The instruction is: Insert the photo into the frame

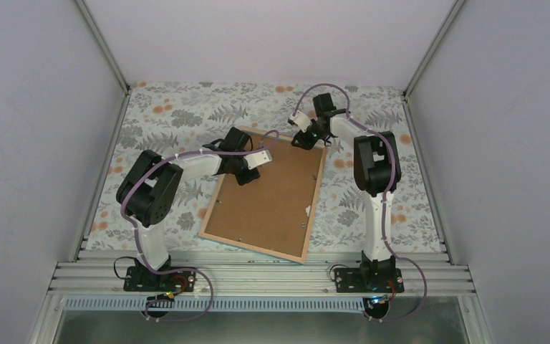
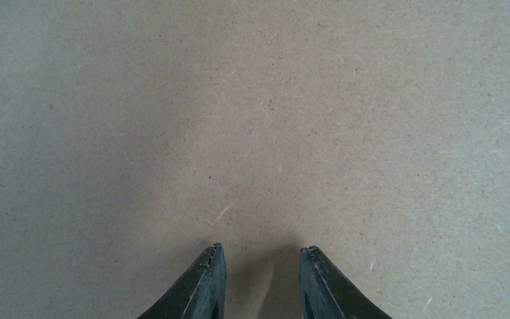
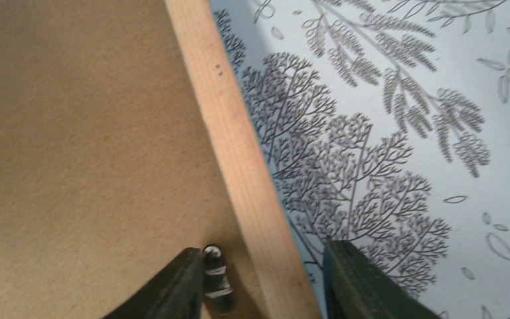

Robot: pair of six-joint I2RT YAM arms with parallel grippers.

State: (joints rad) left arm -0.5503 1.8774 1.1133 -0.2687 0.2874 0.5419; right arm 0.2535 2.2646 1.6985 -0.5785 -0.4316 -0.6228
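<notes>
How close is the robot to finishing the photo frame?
Looks done: the board lies in the face-down frame. The photo isn't visible, so I can't tell if it's underneath. In hand: the right gripper straddles the frame's wooden edge beside a small metal clip, and the left gripper hangs open over the board. Probably left: fastening the clips, and the photo if it isn't in.

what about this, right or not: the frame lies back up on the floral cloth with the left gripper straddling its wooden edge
Not right: it is the right gripper, not the left, that straddles the wooden edge of the frame, as the right wrist view shows. The rest holds.
</notes>
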